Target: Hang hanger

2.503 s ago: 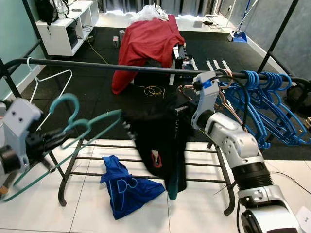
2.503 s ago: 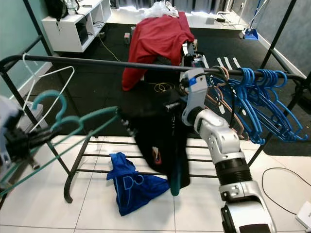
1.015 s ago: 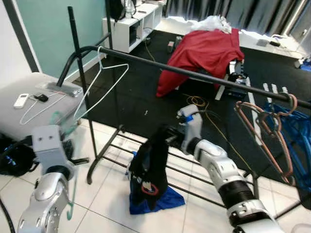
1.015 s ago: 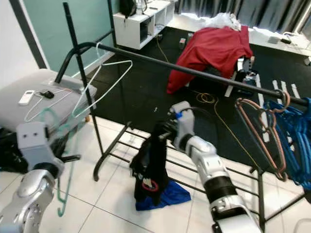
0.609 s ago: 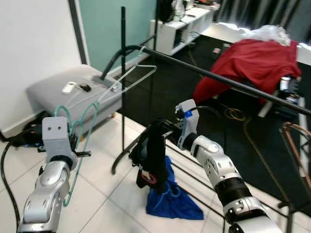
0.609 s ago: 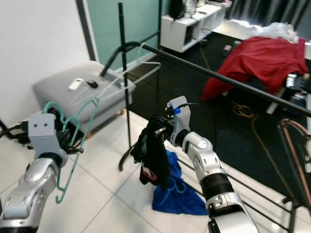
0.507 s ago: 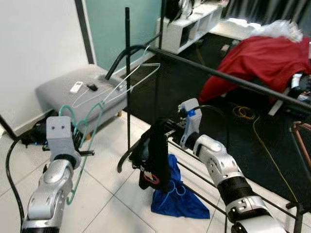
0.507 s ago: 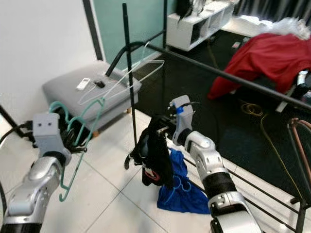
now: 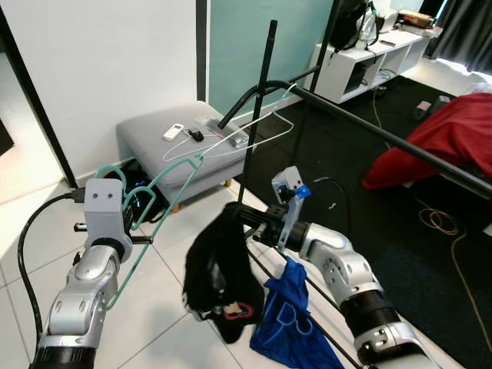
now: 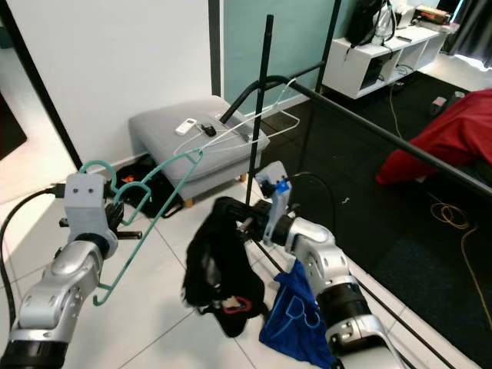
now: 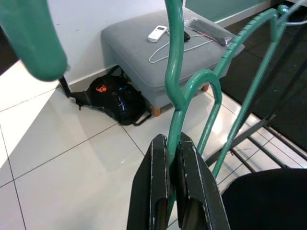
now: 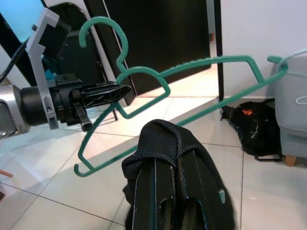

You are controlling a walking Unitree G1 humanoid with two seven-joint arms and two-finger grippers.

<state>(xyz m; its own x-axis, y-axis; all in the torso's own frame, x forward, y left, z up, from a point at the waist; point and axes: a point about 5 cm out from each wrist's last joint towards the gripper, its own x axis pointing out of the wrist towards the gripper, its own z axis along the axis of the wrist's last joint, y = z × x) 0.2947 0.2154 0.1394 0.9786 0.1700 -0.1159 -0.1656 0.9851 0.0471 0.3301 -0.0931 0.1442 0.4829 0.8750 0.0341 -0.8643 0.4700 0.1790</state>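
Note:
My left gripper [image 11: 173,140] is shut on the neck of a green plastic hanger [image 9: 165,196], held up at the left over the tiled floor. At centre, my right gripper [image 12: 175,160] is shut on the top of a black garment [image 9: 217,269] that droops below it. The green hanger [image 12: 168,86] sits just left of and slightly above the garment, apart from it. Behind both runs the black clothes rail [image 9: 369,127], with a white wire hanger [image 9: 231,138] hooked near its left end.
A blue cloth [image 9: 284,319] lies on the rack's lower bars beneath my right arm. A grey ottoman [image 9: 161,138] with a remote stands behind, with a black bag [image 11: 112,98] at its foot. A red cloth [image 9: 453,131] and a white shelf [image 9: 377,46] lie far right.
The camera has swung left, bringing the rail's left end, the ottoman and the white wall into view. Both grippers keep their hold. The black garment now hangs nearer the green hanger.

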